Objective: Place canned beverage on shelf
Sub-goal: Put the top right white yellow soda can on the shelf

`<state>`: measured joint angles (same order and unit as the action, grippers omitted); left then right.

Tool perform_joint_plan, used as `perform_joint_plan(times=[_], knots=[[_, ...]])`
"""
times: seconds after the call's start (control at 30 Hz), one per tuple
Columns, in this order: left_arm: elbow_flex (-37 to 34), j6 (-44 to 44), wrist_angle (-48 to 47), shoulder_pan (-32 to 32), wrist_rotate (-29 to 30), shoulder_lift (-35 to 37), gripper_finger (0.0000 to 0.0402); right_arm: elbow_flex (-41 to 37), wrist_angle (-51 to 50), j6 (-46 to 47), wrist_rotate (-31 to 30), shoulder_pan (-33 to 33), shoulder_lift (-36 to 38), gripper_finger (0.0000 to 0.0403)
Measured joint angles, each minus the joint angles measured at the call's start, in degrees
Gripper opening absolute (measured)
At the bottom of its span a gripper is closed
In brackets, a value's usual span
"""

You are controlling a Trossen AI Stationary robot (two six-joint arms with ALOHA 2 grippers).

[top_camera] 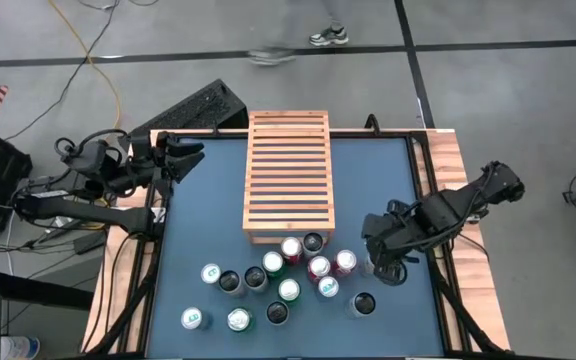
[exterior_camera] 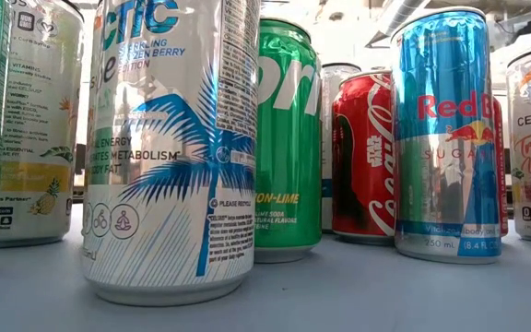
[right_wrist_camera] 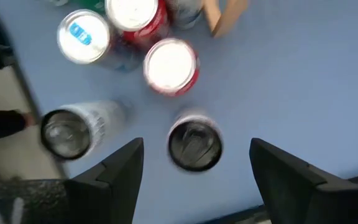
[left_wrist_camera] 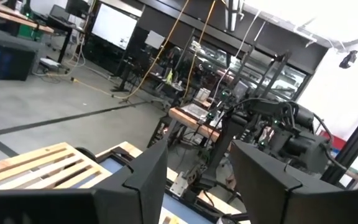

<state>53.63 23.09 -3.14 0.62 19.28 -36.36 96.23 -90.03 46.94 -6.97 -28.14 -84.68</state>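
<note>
Hovering open right end effector (right_wrist_camera: 194, 180) directly above dark-topped can (right_wrist_camera: 195, 143).

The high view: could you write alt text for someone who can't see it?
A wooden slatted shelf lies empty on a blue table, with a cluster of cans near its front end. The right gripper, open, hovers beside the cans; the left gripper waits at the table's far-left corner.

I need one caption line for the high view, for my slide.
Right gripper, open, hovers beside the cans; empty shelf behind them; left gripper waits at the table's corner.
</note>
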Motion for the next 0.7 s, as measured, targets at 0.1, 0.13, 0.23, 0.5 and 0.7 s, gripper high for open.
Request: perform_joint_plan(times=[0.1,0.13,0.23,0.5,0.7], knots=[[0.00,0.00,-0.07,0.00,0.16,-0.32,0.0180,0.00,0.00,0.50,0.60,-0.04,0.54,0.0279],[0.00,-0.04,-0.04,0.00,0.49,-0.54,0.0185,0.00,-0.03,0.57,0.25,-0.04,0.52,0.0283],[0.00,-0.03,-0.09,0.00,-0.07,-1.12,0.0202,-0.93,0.22,-0.35,-0.04,-0.06,0.55,0.0301],[-0.02,0.00,-0.02,0.00,-3.90,-3.36,0.0235,-9.76,0.20,-1.94,3.33,-0.13,0.48,0.0373],[-0.02,0.11,0.02,0.00,-3.81,-5.02,0.0241,-10.29,1.12,-3.77,2.21,-0.57,1.03,0.0381]])
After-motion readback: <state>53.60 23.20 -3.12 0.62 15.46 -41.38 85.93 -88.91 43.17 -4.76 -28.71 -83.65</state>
